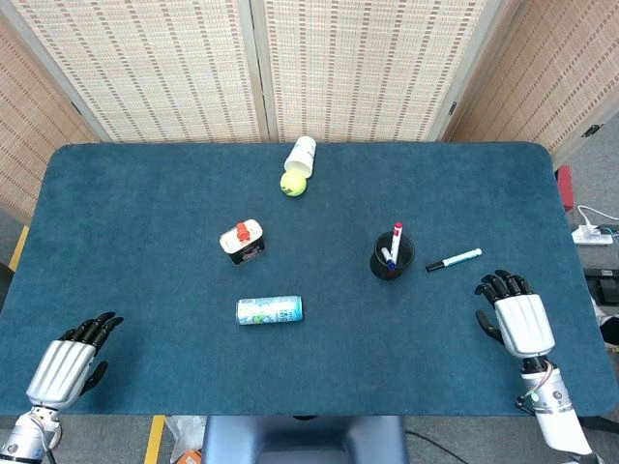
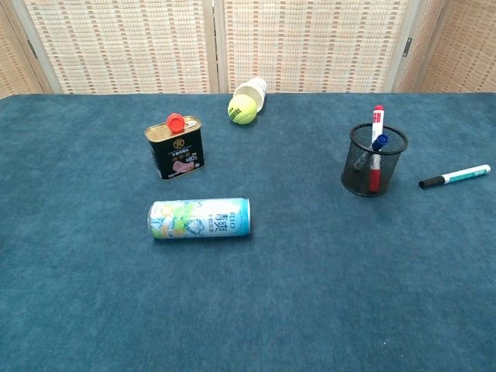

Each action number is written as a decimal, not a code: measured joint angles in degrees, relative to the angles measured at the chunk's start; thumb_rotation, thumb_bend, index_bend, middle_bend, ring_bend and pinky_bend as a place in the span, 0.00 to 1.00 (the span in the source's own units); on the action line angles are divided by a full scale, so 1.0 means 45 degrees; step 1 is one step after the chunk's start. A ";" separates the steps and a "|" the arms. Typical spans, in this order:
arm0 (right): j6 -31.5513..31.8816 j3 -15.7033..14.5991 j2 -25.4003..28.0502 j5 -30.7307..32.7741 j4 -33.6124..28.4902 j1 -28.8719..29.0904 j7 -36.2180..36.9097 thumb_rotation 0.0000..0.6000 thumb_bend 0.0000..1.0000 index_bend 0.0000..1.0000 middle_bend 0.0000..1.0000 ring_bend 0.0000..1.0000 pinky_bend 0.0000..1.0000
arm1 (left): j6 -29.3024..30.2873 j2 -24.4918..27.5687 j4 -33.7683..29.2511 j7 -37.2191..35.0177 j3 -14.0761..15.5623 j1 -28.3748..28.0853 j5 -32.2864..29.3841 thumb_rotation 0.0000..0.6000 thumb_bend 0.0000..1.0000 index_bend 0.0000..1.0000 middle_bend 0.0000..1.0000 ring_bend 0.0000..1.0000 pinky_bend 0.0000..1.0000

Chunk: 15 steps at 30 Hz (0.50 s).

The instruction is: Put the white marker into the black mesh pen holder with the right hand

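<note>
The white marker (image 1: 455, 259) with a black cap lies flat on the blue table, just right of the black mesh pen holder (image 1: 391, 256). The chest view shows the marker (image 2: 456, 177) and the holder (image 2: 374, 160) too; a red and a blue pen stand in the holder. My right hand (image 1: 515, 316) hovers near the table's front right corner, a short way nearer than the marker, holding nothing. My left hand (image 1: 70, 364) hovers at the front left corner, also holding nothing. Neither hand appears in the chest view.
A drink can (image 1: 270, 309) lies on its side at front centre. A small black tin with a red cap (image 1: 242, 242) stands left of centre. A tennis ball (image 1: 293, 183) and a tipped white cup (image 1: 302, 155) sit at the back.
</note>
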 measured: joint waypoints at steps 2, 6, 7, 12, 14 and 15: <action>-0.0001 0.0036 0.0047 0.0037 -0.0044 0.0002 0.0028 1.00 0.26 0.42 0.32 0.20 0.29 | 0.0031 0.0007 -0.0033 0.0034 0.0005 0.0018 0.0001 1.00 0.33 0.17 0.14 0.20 0.40; -0.0090 0.0116 0.0097 0.0141 -0.0028 0.0047 0.0149 1.00 0.26 0.42 0.32 0.20 0.29 | 0.0142 0.0023 -0.0080 0.0053 0.0012 0.0054 0.0071 1.00 0.33 0.17 0.14 0.20 0.40; -0.0120 0.0142 0.0098 0.0164 0.0013 0.0071 0.0181 1.00 0.26 0.42 0.32 0.20 0.29 | 0.0154 0.0020 -0.0077 0.0050 0.0013 0.0058 0.0088 1.00 0.33 0.17 0.14 0.20 0.40; -0.0502 0.0350 -0.0010 0.0362 0.0676 0.0348 0.0354 1.00 0.26 0.44 0.32 0.24 0.30 | 0.0030 -0.0002 -0.0041 0.0072 0.0024 0.0027 0.0044 1.00 0.33 0.17 0.14 0.20 0.40; -0.0691 0.0470 -0.0139 0.0442 0.1189 0.0537 0.0394 1.00 0.26 0.46 0.32 0.25 0.31 | -0.0029 -0.0012 -0.0039 0.0068 0.0010 0.0010 -0.0031 1.00 0.33 0.17 0.14 0.20 0.40; -0.0778 0.0520 -0.0217 0.0473 0.1461 0.0629 0.0424 1.00 0.26 0.46 0.32 0.26 0.31 | -0.0047 -0.0016 -0.0035 0.0070 0.0004 0.0006 -0.0060 1.00 0.33 0.17 0.14 0.20 0.40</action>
